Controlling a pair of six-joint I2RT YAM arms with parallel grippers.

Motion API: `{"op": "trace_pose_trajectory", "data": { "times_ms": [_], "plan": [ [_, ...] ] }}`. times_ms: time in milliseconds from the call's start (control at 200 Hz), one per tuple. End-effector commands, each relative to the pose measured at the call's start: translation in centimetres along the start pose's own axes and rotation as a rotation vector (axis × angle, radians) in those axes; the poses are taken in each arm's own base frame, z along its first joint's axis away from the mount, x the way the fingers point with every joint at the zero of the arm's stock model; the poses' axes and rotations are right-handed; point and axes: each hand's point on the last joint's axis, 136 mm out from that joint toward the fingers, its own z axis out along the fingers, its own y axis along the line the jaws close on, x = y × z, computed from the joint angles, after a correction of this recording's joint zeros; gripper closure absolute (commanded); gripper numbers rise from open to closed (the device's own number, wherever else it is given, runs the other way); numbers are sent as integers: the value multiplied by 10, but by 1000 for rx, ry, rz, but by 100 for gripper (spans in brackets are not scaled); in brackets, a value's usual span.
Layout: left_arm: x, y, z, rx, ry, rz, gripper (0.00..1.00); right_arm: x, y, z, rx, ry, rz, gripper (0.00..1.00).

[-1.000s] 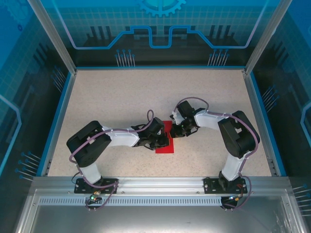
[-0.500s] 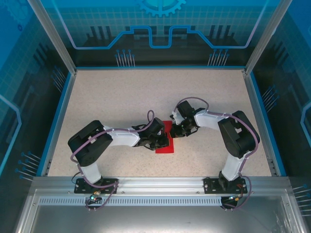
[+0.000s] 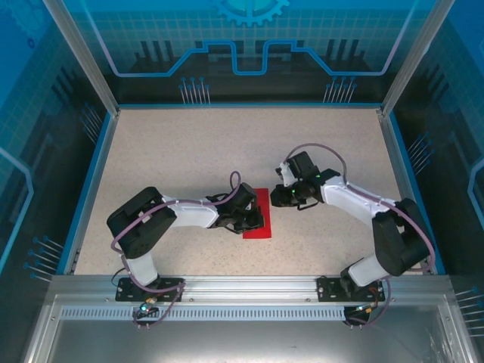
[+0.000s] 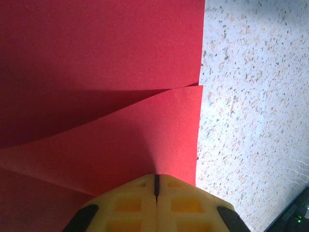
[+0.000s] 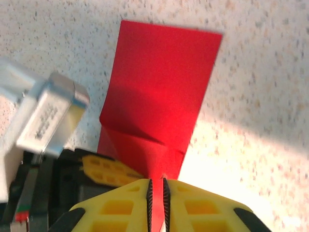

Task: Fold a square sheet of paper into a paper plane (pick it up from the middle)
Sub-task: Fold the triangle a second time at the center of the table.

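The square sheet of paper [image 4: 96, 48] is plain bright red, the counter [image 3: 189, 151] speckled beige, the left hand [image 4: 156, 188] and right hand [image 5: 156, 191] yellow.

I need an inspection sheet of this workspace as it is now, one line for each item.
surface: speckled table, pale and level
job's things: red paper, partly folded, one flap raised
clutter: nothing seen
grippers: left tool shut, tips on the paper; right tool open by a slit at the paper's edge
cables: purple cables run along both arms
surroundings: blue panels, metal frame
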Motion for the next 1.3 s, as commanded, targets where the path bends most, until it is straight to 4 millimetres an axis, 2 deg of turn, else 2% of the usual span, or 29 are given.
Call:
{"op": "trace_pose_trajectory", "data": {
  "times_ms": [0,210,420,645,1015,1110,1295],
  "plan": [
    [15,29,11,-97,53,-26,98,42,-4,5,-6,107,67,88],
    [14,29,9,-95,51,-23,98,82,16,23,-44,207,41,92],
    [15,29,9,-97,51,-24,98,96,19,41,-52,251,51,94],
    [13,25,9,-86,47,-24,98,104,7,50,-11,273,57,95],
    [11,21,8,-80,42,1,99,123,-25,58,118,328,111,97],
    [11,23,9,-81,44,0,99,120,-18,55,81,320,115,97],
    [13,24,9,-74,47,-10,99,89,14,36,-43,206,86,96]
  ]
}}
